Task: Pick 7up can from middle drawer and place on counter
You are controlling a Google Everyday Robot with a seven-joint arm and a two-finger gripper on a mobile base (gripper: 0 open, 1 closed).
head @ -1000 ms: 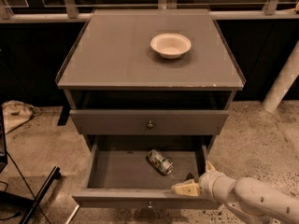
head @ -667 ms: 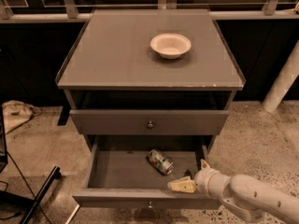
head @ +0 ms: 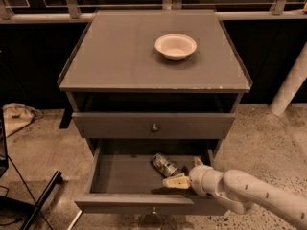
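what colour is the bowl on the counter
The bowl is plain white, camera view; the gripper is in the middle drawer by the 7up can.

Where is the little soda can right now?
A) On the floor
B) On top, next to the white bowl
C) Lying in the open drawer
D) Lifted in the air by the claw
C: the 7up can lies on its side inside the open middle drawer, with the open claw close beside it but not holding it.
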